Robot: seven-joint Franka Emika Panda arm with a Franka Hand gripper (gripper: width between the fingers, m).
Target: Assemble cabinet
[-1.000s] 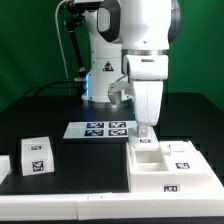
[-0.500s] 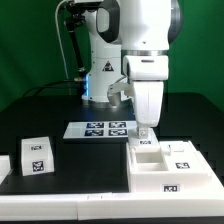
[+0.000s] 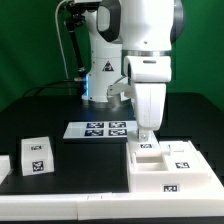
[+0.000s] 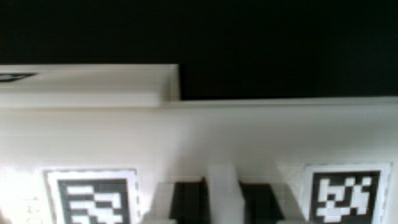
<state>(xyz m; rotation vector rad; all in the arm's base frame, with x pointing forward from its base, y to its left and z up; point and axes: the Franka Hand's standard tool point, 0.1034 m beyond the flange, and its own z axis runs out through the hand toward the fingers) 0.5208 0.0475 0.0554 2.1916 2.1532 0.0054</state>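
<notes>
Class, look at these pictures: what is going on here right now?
A white robot arm holds its gripper down at the sliding lid of the cabinet, the large compartmented white box at the exterior view's right. It grips that lid. A smaller tagged white block sits apart at that view's left, with the marker board behind.

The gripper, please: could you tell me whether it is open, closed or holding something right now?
Gripper: holding something; its fingers sit low at the cabinet lid, and they clamp it.
</notes>
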